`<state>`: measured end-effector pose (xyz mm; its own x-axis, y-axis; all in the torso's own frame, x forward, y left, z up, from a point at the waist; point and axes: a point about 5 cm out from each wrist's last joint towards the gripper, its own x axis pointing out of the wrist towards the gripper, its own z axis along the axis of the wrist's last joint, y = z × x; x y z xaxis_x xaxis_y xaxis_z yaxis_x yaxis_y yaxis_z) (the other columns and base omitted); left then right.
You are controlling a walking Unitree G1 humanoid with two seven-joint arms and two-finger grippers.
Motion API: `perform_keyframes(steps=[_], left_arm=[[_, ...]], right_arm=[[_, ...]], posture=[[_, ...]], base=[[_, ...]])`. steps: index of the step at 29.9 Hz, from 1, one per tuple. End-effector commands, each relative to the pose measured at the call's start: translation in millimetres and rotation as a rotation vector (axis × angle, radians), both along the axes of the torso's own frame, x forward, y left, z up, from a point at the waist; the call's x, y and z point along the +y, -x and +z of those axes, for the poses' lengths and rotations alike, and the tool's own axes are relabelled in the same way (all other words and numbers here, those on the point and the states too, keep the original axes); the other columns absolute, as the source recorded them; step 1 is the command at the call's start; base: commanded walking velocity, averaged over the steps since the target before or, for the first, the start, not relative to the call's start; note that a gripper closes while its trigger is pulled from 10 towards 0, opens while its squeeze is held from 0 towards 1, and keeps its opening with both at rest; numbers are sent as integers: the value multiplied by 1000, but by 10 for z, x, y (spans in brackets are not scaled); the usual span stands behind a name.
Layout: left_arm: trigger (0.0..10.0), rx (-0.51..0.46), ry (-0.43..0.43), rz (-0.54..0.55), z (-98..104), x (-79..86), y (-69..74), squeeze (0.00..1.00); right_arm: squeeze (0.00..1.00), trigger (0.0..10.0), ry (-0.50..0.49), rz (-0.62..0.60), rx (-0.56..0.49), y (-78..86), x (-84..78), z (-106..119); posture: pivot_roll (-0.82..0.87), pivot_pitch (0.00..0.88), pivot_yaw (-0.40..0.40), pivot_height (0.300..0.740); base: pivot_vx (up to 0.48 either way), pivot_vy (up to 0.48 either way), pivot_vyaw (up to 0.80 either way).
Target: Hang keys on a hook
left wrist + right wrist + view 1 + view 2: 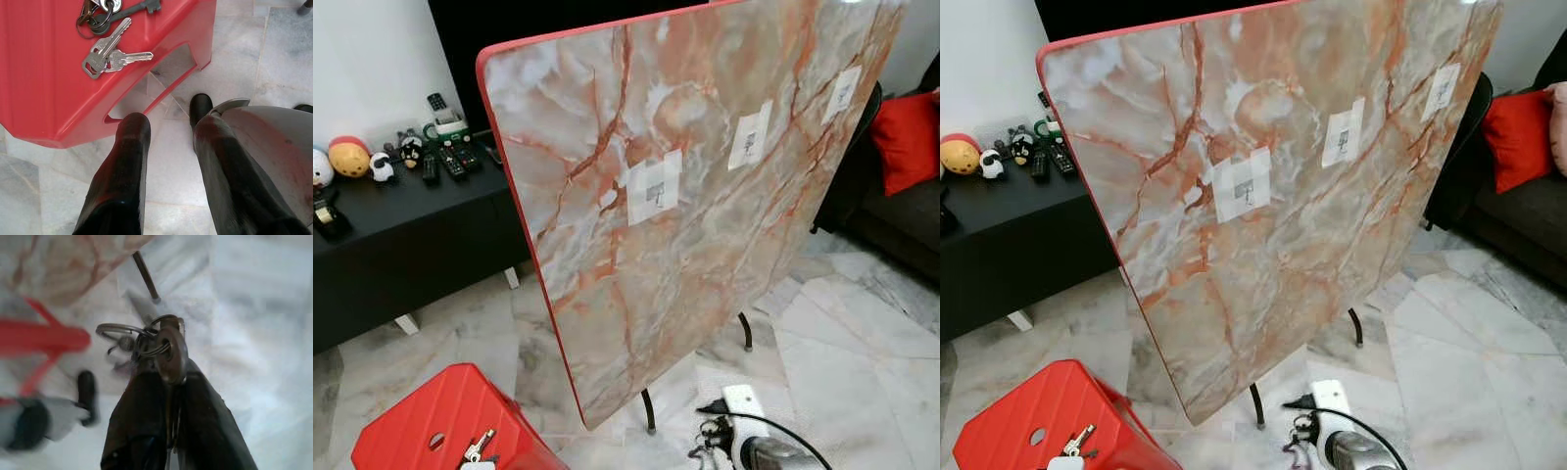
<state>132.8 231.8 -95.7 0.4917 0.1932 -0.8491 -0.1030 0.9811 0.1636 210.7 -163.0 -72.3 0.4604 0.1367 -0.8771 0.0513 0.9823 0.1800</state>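
A marble-patterned tabletop (705,225) with a red edge stands tilted upright. It carries three small hooks on white patches (654,191), (749,140), (842,93). Low in front of it, my right gripper (710,436) is shut on a bunch of keys (164,345) with metal rings, held above the floor. A second set of keys (110,51) lies on a red plastic stool (440,421) at the lower left. My left gripper (167,113) hangs open beside the stool's edge, over the floor, with nothing between its fingers.
A black low cabinet (401,235) with toys and remote controls stands at the left against the wall. At the right is a dark sofa (901,220) with a red cushion (909,137). The tabletop's black legs (648,411) rest on the marble floor.
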Motion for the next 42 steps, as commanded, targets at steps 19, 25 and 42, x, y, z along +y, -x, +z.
perform_keyframes(steps=[19, 25, 42], left_arm=[[10000, 28, -6, -24, -13, 24, 50, 0], [10000, 28, -9, -31, -13, 24, 51, 0], [10000, 38, -19, -35, -14, 43, 64, 0]], right_arm=[[0, 10000, 109, -220, 36, 308, -210, -157], [0, 10000, -127, -745, 14, 207, -303, -99], [0, 10000, -96, -514, -427, -739, -167, 554]], posture=[[53, 0, -10, 740], [52, 0, -8, 740], [56, 0, -8, 740]], base=[[0, 0, 0], [0, 0, 0], [0, 0, 0]])
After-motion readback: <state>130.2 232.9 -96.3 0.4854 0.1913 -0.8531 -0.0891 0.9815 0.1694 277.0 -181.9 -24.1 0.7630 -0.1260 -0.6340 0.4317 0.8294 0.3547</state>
